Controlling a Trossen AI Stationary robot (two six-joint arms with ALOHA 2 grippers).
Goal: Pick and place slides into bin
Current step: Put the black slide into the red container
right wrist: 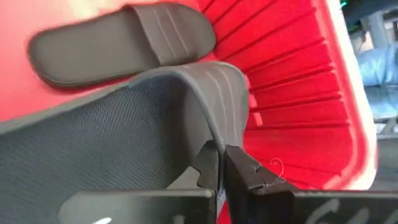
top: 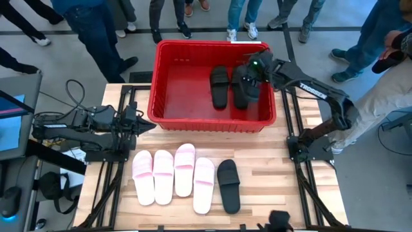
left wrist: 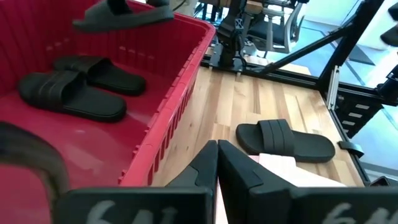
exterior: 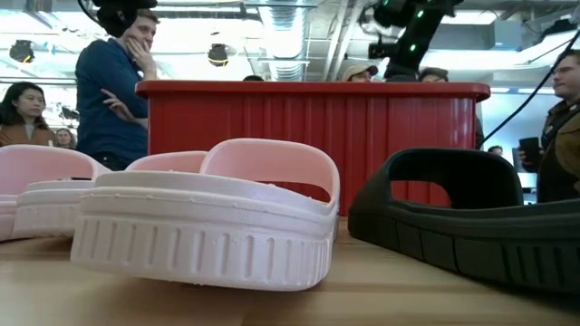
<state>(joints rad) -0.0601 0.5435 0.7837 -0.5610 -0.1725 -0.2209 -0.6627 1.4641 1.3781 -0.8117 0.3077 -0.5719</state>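
4 pale pink foam slides [top: 174,175] and 1 black foam slide [top: 228,185] lay side by side on your wooden table [top: 270,171], in front of the large red ribbed plastic bin [top: 164,96]. Inside the bin, 2 more black slides [top: 219,86] rested flat on its floor. Your right gripper [right wrist: 219,163] hung over the bin's right side, fingers pinched tight on the strap of another black slide [right wrist: 118,137], which dangled above the bin floor. Your left gripper [left wrist: 216,163] waited with fingers closed at the table's left edge, beside the bin's near-left corner. People [top: 96,26] stood crowded behind the table; you could see mostly legs and shoes from above. White lettering on the right arm [top: 315,90] read "TROSSEN". From table height, the bin wall hid everything inside it.
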